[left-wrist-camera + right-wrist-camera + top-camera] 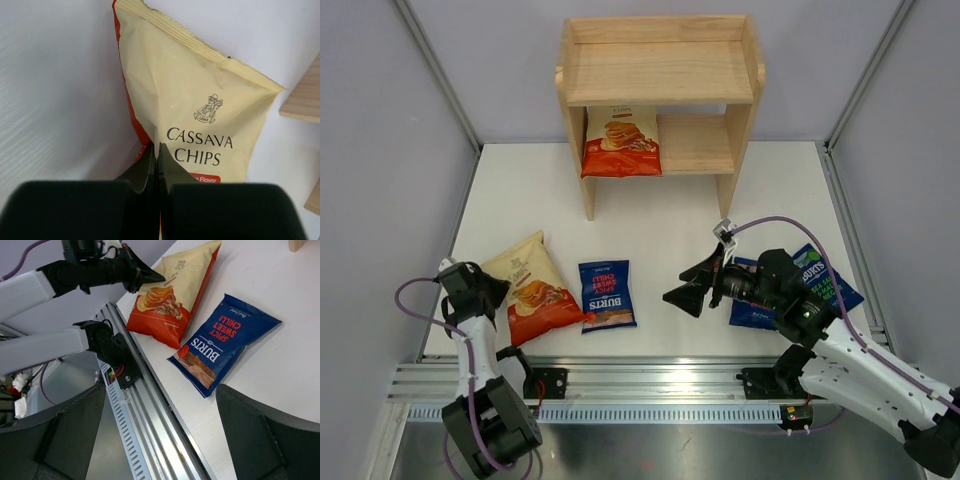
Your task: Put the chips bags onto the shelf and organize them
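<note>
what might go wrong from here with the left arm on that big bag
1. The left gripper is shut at the side edge of the cassava bag; it may pinch only a thin fold, or nothing, so the bag could slip on lifting.
2. Two blue bags lie partly under the right arm; a move with the open right gripper could drag them.

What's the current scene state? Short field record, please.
shelf: shelved cassava bag on lower tier, left side
table: table cassava bag near left; chilli Burts bag beside it; green-lettered Burts bag and another Burts bag near right, partly under right arm
left gripper: shut at table cassava bag's edge; grip unclear
right gripper: open, holding nothing, above table
</note>
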Motion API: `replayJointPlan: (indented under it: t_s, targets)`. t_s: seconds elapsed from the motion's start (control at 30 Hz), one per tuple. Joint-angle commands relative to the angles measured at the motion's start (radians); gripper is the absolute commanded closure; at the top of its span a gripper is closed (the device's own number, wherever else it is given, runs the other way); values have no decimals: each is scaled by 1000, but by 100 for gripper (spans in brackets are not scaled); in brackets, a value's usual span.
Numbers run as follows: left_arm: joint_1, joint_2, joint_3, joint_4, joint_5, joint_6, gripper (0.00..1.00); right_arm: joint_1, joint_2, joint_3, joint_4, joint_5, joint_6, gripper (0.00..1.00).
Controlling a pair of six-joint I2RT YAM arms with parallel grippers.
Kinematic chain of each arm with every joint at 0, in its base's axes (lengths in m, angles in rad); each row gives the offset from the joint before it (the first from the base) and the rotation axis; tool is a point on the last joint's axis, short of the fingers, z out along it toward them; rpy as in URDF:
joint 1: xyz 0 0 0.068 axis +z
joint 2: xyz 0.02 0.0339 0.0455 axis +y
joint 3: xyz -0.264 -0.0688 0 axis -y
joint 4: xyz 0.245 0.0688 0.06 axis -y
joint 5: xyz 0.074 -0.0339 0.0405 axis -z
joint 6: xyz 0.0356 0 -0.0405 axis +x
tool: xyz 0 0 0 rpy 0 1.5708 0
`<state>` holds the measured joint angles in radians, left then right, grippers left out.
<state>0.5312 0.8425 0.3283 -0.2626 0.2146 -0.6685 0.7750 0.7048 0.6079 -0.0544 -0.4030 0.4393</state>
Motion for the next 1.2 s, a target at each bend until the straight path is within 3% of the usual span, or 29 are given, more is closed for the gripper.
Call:
replayJointPlan:
  t_s: [0.0,0.17,0.37,0.67,0.93,1.17]
  targets:
    - [6,-101,37,-4,43,-52,100,-2,79,-49,145,52,125,1]
    - [6,-115,127,-43,117,-85,100,-3,177,-74,272,33,206,1]
    - [6,-167,231,-101,262,-92,100,-3,352,-105,600,-6,289,0]
    - [-23,-238,414,-81,592,-163,100,32,622,-13,905,1,369,1]
    - [-252,-286,557,-32,566,-341,100,121,751,56,1157,27,361,1]
    - [-304,-355,571,5,513,-465,100,219,798,177,1169,66,312,0]
